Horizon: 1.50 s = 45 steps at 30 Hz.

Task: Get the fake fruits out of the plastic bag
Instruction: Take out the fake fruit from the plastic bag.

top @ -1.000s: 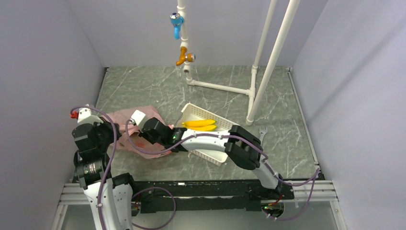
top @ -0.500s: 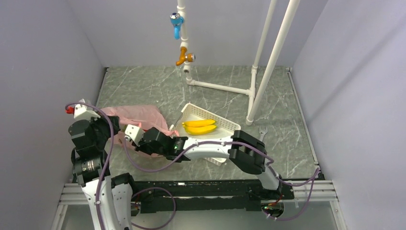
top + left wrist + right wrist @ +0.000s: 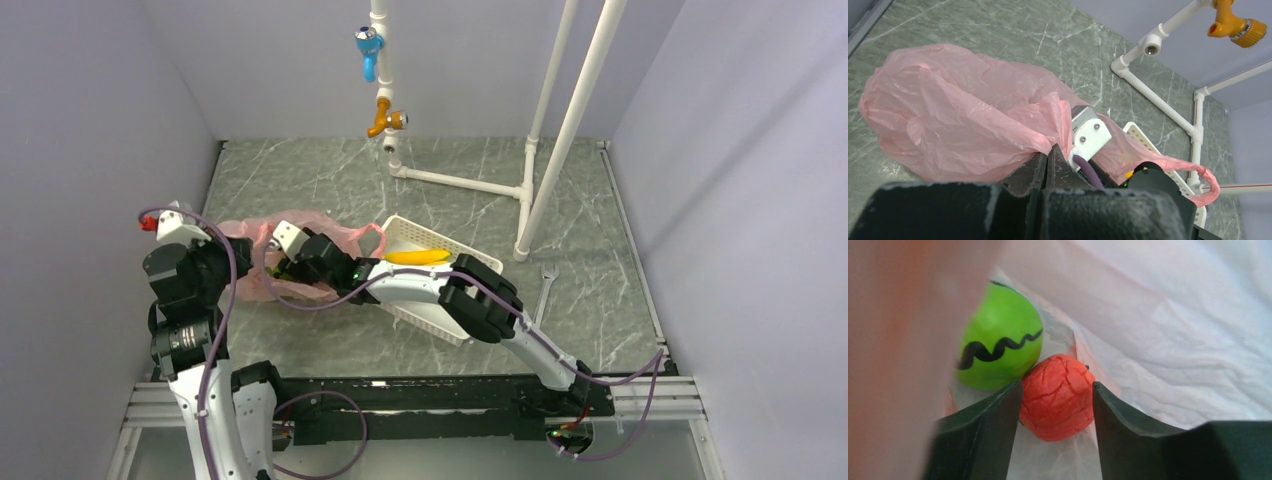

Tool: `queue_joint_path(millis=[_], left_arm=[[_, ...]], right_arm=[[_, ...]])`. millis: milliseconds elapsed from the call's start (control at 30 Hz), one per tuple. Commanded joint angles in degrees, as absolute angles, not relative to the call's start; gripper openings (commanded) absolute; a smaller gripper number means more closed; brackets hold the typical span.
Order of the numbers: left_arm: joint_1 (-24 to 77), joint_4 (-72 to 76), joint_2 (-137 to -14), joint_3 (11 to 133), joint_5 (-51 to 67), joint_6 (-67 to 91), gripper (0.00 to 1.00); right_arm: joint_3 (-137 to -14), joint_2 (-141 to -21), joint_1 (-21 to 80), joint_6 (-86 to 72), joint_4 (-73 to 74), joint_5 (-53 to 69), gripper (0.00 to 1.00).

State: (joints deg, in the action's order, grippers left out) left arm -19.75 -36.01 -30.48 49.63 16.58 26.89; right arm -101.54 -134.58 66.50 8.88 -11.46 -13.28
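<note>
Two fruits show up clearly only in your right wrist view: a green fruit with a black wavy line drawn across it, in the upper left of the frame, and a red fruit touching it at lower right. Both lie inside the plastic bag. There the right gripper stands part-way open, its fingers against either side of the red fruit. The top view hides the red fruit and most of the green one. From it you see the right gripper pushed into the pink plastic bag at centre left. The bananas lie in the white basket just right of the bag, and a wrench lies further right. Your left wrist view adds what the others miss. At bottom centre the left gripper is closed tight on a gathered fold of the plastic bag, and a loop handle trails to the lower right.
</note>
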Motion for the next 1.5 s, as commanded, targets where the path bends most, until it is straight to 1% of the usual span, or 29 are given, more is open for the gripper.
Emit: queue_joint_path(millis=[0, 133, 167, 333, 400, 433, 500, 600, 700, 800, 867, 933, 1033, 1233, 1400, 1467], left_arm=[[-20.0, -31.1, -32.4, 48.6, 17.2, 27.7, 0.0], [-20.0, -28.9, -33.6, 46.4, 17.8, 28.3, 0.0], [-20.0, -28.8, -34.0, 46.1, 17.7, 28.2, 0.0], [-19.9, -28.7, -35.3, 46.3, 16.9, 26.8, 0.0], [-20.0, -28.8, -35.7, 46.4, 16.5, 26.3, 0.0], [-19.9, -28.9, -35.9, 46.4, 16.5, 26.1, 0.0], [-20.0, -29.0, -35.9, 46.2, 16.5, 25.8, 0.0], [-19.9, -29.3, -35.5, 45.8, 15.8, 25.1, 0.0], [-19.9, -29.6, -35.1, 45.1, 14.8, 24.3, 0.0], [-19.9, -30.0, -34.7, 44.2, 13.8, 23.8, 0.0], [-20.0, -30.6, -34.3, 43.8, 13.1, 23.6, 0.0], [-20.0, -30.8, -33.5, 42.8, 12.1, 23.8, 0.0], [-19.9, -30.9, -32.4, 41.3, 10.4, 23.9, 0.0], [-20.0, -31.7, -31.4, 39.2, 9.4, 23.7, 0.0], [-19.9, -32.3, -29.7, 38.5, 9.8, 23.7, 0.0], [-19.9, -32.6, -29.0, 38.8, 10.1, 24.0, 0.0]], right_arm=[[-104.7, -136.9, 66.3, 11.9, -13.6, -14.7, 0.64], [-106.1, -139.3, 65.2, 12.6, -12.9, -11.7, 0.81], [-106.3, -140.0, 65.0, 12.3, -13.2, -10.8, 0.83], [-111.0, -145.4, 64.4, 11.7, -11.2, -10.9, 0.86], [-113.1, -147.2, 64.2, 11.2, -10.2, -11.8, 0.84], [-114.1, -148.1, 64.0, 10.8, -9.7, -12.1, 0.81], [-114.8, -148.3, 63.7, 10.5, -8.6, -11.4, 0.73], [-112.9, -146.2, 63.7, 10.4, -9.3, -11.5, 0.52], [-110.4, -141.9, 63.9, 9.0, -9.2, -9.8, 0.34], [-107.2, -136.4, 63.9, 7.3, -10.5, -8.5, 0.2], [-105.8, -133.2, 64.0, 5.6, -10.6, -8.0, 0.14], [-105.9, -130.7, 63.8, 3.9, -9.0, -6.4, 0.09], [-102.7, -125.6, 63.8, 1.0, -9.6, -5.3, 0.04], [-93.8, -116.2, 63.5, -5.9, -12.4, 0.5, 0.01], [-87.6, -109.8, 63.5, -9.9, -13.2, 11.7, 0.0], [-85.6, -107.5, 63.4, -11.4, -12.7, 13.6, 0.0]])
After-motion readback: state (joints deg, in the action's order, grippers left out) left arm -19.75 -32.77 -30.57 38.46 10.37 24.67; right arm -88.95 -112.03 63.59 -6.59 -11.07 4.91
